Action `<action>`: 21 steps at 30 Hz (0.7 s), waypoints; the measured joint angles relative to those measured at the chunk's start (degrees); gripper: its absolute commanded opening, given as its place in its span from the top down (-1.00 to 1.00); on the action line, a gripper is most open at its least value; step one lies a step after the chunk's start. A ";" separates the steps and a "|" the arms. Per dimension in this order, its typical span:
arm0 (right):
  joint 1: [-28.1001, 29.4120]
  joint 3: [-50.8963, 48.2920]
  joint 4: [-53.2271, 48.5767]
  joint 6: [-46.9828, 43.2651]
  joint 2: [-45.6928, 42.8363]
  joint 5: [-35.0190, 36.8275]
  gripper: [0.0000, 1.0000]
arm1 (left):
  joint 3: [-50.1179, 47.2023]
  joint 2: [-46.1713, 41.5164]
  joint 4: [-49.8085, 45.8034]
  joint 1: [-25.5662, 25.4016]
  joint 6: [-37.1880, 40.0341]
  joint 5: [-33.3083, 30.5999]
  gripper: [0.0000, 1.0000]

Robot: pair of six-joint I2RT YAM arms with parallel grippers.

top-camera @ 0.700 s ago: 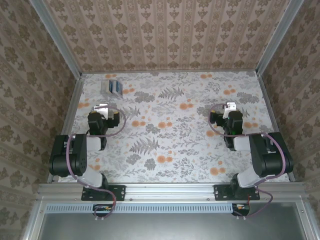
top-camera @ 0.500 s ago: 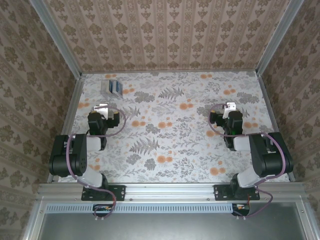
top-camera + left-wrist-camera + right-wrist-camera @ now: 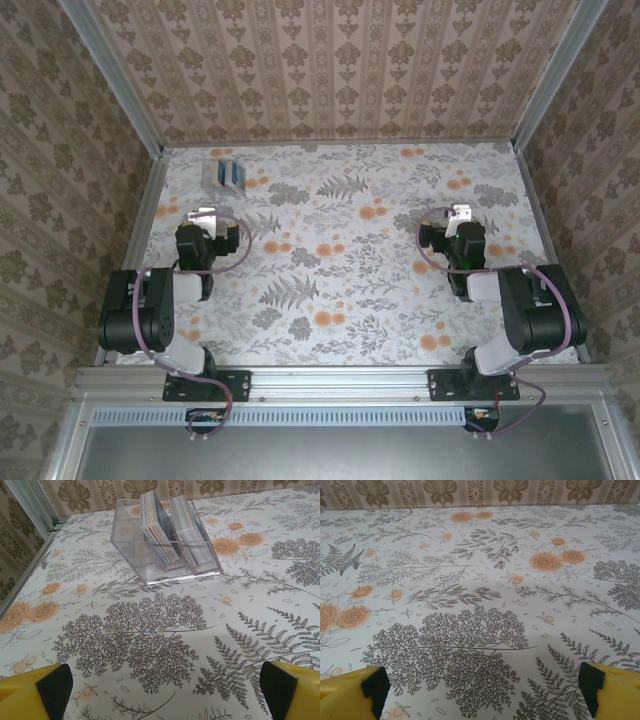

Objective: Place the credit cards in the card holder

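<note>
My left claw point(image 3: 165, 694) is spread as wide as it goes and holds nothing, with its yellow fingertips point(image 3: 47, 690) low over the flowered table point(image 3: 150, 640). My right claw point(image 3: 482, 686) is just as wide and just as empty, with bare cloth beneath it.

Dead ahead of the left claw, at twelve o'clock, is the clear stand point(image 3: 131, 545). From above it sits at about eleven o'clock on the table, near the far left corner, well apart from both claws. The credit cards point(image 3: 159, 527) are in it, on edge, in two tight packs that lean to the left. The left part of the stand looks bare, though its clear walls make that hard to judge.

I reckon these cards are thin, stiff, light and slick. Packed this close, one will likely drag its neighbour along. My best hold is a pinch across the faces at the exposed top edge, lifting along the lean. The stand looks light too, so it may slide or tip if I pull sideways.
</note>
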 measured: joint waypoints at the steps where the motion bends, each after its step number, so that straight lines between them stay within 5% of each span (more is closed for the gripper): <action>1: -0.04 0.00 0.00 0.00 0.00 0.00 -1.00 | 0.00 0.00 0.00 0.00 0.00 0.00 -1.00; 10: -0.83 0.02 -0.39 0.42 -0.17 -0.35 -0.99 | 0.00 0.00 0.00 0.11 -0.02 0.13 -1.00; 13: -1.51 1.55 -7.56 1.55 -3.58 0.28 -1.00 | -0.15 -0.90 -0.72 1.55 -0.63 1.92 -1.00; 21: -1.70 5.99 -20.33 8.94 -25.20 4.44 -1.00 | 10.67 -20.46 -27.45 -5.60 -1.11 -0.50 -1.00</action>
